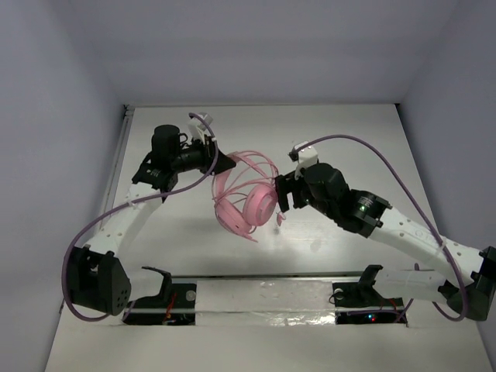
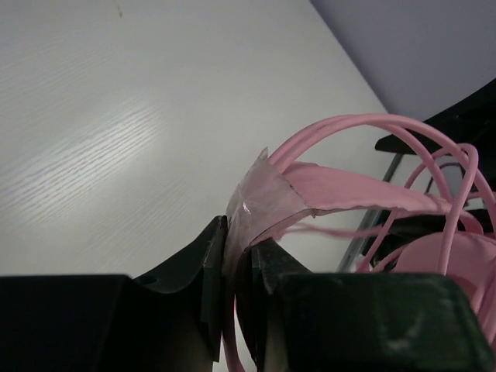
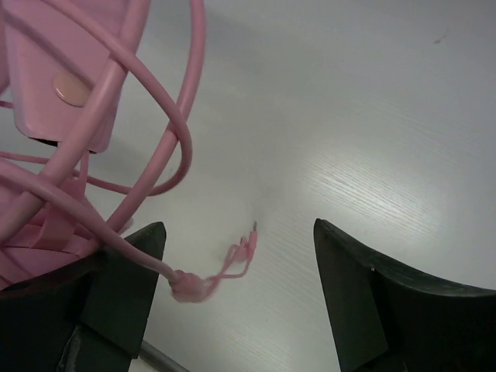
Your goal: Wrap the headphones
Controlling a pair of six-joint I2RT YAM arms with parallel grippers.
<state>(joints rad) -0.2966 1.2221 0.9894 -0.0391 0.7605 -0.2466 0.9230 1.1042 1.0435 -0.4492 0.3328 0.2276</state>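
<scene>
The headphones (image 1: 246,203) are held mid-worktop (image 1: 325,139) by the left gripper (image 2: 236,248), jaws clamped on the headband (image 2: 341,190), while the right gripper (image 3: 239,232) has its jaws apart; the cable (image 3: 186,132) looks partly looped, its plug end (image 3: 188,288) dangling loose.

links (image 1: 128,225): white, dotted | joints (image 1: 165,147): black | cables (image 1: 391,167): purple | right-arm LED (image 1: 362,208): green

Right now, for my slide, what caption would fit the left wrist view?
Left gripper shut on the headband strap of the pink headphones, held above the white table.
</scene>
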